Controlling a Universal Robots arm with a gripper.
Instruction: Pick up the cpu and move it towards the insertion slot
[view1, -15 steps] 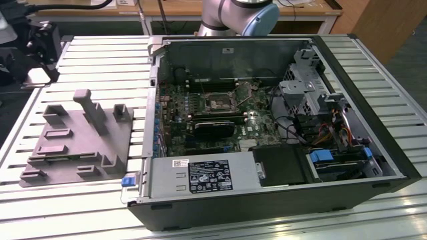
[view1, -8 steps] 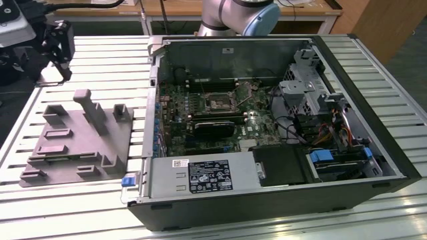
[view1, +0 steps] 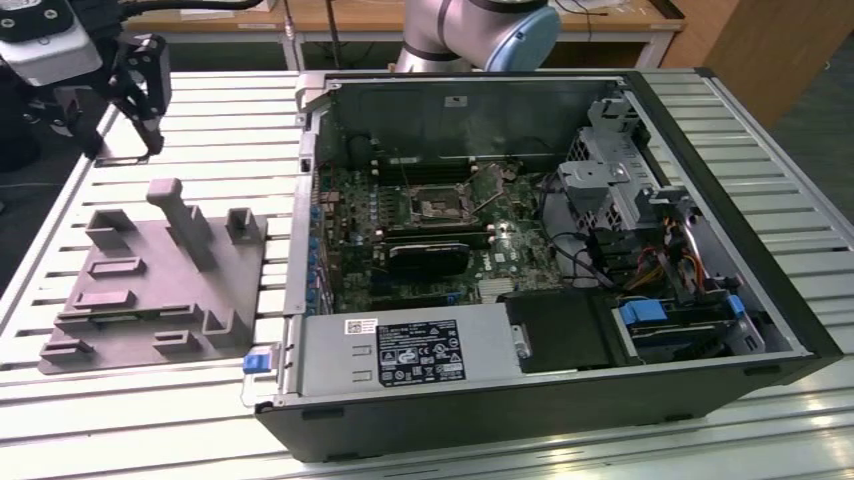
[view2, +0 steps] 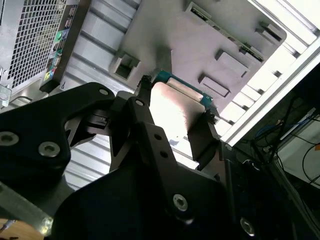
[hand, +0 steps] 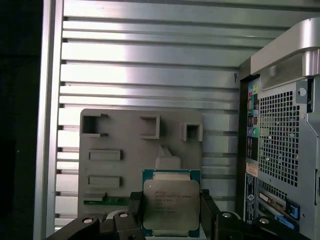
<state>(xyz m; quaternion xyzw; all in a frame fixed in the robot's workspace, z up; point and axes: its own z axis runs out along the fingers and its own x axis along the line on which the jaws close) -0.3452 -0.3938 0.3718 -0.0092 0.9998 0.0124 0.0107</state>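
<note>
Plainly, the gripper (hand: 171, 216) is clamped on the cpu (hand: 171, 200), with one black finger (hand: 135, 210) on each of two opposite edges; we see that hold in both wrist views. The chip is square, so it has no long axis. Its silvery lid faces the first wrist camera, with a green rim around it and the grey tray (hand: 125, 131) behind. The exterior view adds the insertion slot (view1: 437, 205) inside the open computer case (view1: 534, 420). From the slot, the gripper lies well apart toward ten o'clock and the tray toward eight.

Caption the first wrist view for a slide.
The end effector grips the cpu by opposite edges, with the grey tray and computer case beyond.
</note>
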